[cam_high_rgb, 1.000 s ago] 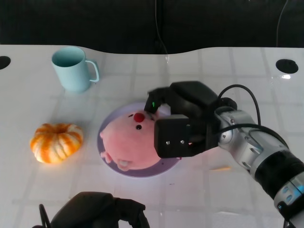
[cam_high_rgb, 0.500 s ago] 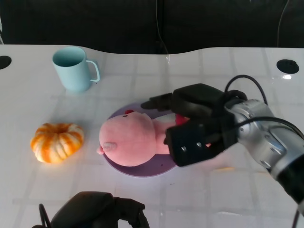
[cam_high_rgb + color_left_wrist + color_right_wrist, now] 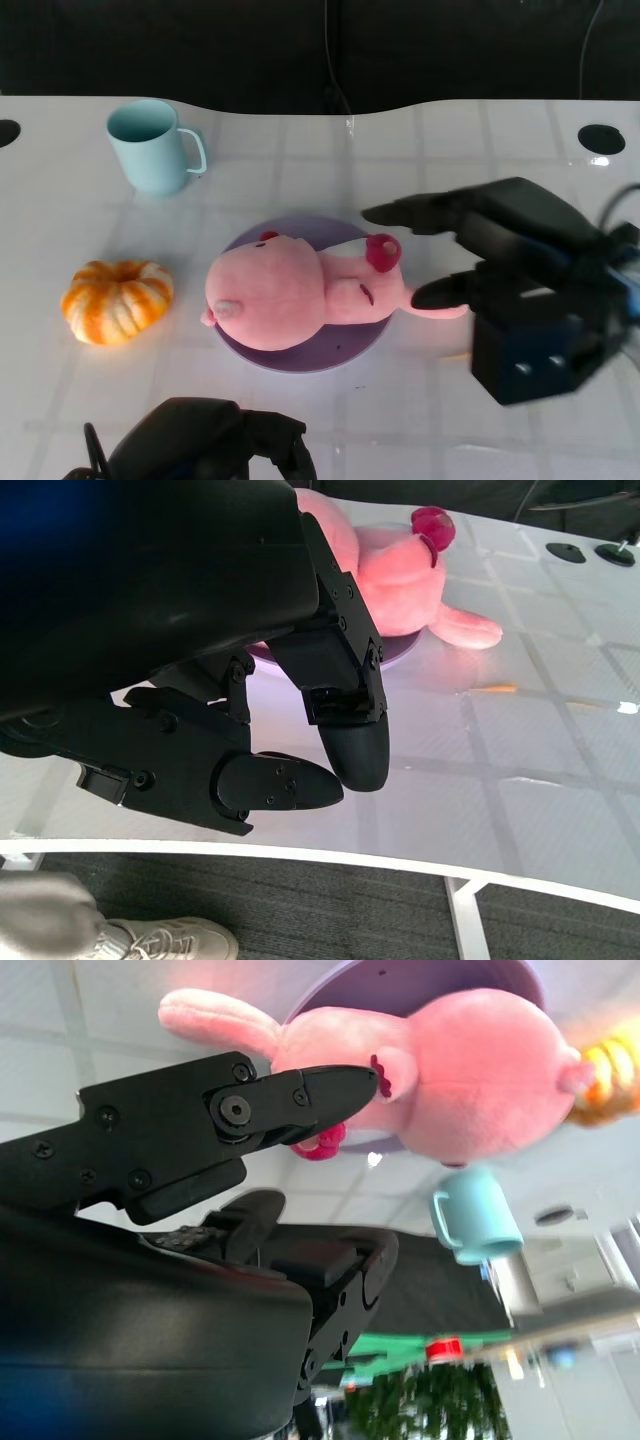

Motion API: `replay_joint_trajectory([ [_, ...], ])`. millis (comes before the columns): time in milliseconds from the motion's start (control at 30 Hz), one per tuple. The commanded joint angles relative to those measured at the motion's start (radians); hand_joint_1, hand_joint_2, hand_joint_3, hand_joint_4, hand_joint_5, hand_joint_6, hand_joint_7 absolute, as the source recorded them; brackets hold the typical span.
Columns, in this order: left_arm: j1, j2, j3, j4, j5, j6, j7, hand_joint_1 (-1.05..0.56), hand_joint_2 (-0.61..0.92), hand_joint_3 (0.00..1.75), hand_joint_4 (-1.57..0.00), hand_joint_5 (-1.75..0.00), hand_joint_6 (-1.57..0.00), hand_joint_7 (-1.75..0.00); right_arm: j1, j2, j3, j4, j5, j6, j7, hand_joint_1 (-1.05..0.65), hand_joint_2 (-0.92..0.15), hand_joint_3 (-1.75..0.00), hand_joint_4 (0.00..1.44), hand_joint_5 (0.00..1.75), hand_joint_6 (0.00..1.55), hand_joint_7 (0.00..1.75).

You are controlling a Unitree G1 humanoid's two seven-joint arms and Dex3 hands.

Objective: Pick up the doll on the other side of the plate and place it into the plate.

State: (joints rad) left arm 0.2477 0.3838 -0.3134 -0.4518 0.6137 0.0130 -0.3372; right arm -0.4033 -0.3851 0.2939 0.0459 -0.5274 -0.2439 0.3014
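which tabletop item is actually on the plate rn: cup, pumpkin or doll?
The pink doll: it lies on the purple plate, one limb trailing off toward the right robot hand. Blue cup and orange pumpkin sit on bare table.

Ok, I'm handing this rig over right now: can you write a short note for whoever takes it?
Right hand: open, holding nothing, beside the plate.
Left hand: idle at the near table edge; can't tell if it is open or shut.
Doll: lying on the plate, one limb sticking out over the rim toward the right hand.
Done: doll placed and released.
Left: pull the right hand clear.
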Motion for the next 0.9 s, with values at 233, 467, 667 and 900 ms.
replay_joint_trajectory([
  [233,-0.002,0.011,0.009,-0.006,-0.002,0.0,-0.004,-0.29,0.92,0.35,-0.74,-1.22,-0.8,-0.83,0.192,-0.042,-0.131,-0.141,0.073,-0.028,-0.057,-0.12,-0.9,-0.02,0.96,0.65,0.92,0.21],
  [467,-0.001,0.016,0.02,-0.018,-0.012,0.01,-0.018,-0.3,0.92,0.36,-0.73,-1.22,-0.79,-0.83,0.334,-0.065,-0.183,-0.219,0.121,-0.004,-0.034,0.02,-0.91,-0.05,1.03,0.77,1.08,0.21],
  [667,-0.005,0.024,0.028,-0.009,-0.023,-0.008,-0.011,-0.29,0.92,0.36,-0.73,-1.2,-0.78,-0.82,0.406,-0.091,-0.192,-0.282,0.105,0.025,-0.008,0.03,-0.53,-0.84,0.94,1.23,1.29,0.18],
  [900,-0.009,0.04,0.041,-0.008,-0.03,-0.014,-0.019,-0.29,0.92,0.32,-0.75,-1.21,-0.8,-0.81,0.508,-0.082,-0.203,-0.397,0.093,0.088,-0.008,0.04,-0.37,-1.19,0.94,1.62,0.96,1.13],
])
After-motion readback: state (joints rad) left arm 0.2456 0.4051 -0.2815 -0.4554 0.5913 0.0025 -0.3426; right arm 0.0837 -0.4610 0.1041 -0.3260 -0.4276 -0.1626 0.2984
